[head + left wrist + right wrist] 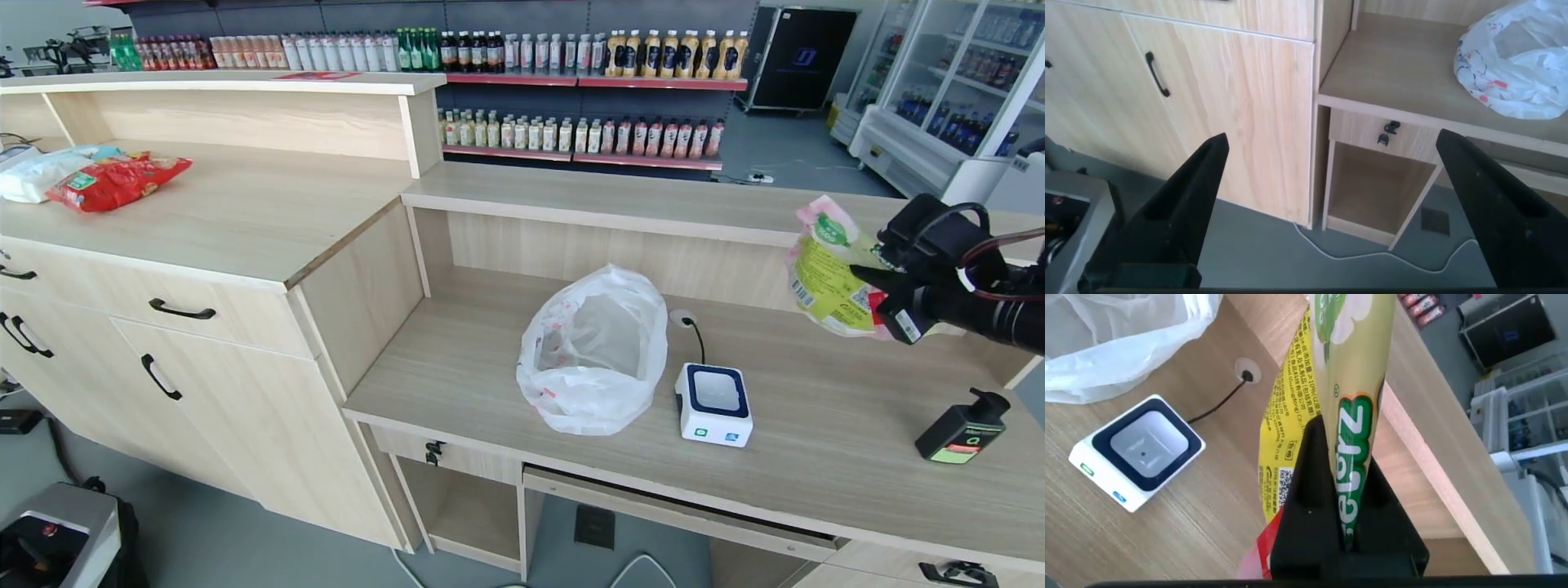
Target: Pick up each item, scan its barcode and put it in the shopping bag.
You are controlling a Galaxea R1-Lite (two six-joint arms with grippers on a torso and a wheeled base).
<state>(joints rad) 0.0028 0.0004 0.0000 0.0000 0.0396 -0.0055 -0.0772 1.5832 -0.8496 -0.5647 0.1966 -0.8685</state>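
While the green-and-yellow snack packet [829, 269] was held clamped in the right gripper [872, 282] at the frame's right edge, its barcode [803, 296] was judged best lowered squarely over the scanner [714, 402] at lower centre, just beside the shopping bag [594, 351]. The left gripper [1331, 139] was spread wide, holding nothing.

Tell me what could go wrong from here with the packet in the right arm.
The right tool pinches the snack packet by one end, above the counter; it may swing or slip on the way to the scanner. The shopping bag slumps with a partly collapsed mouth, so the packet might catch its rim and land outside.
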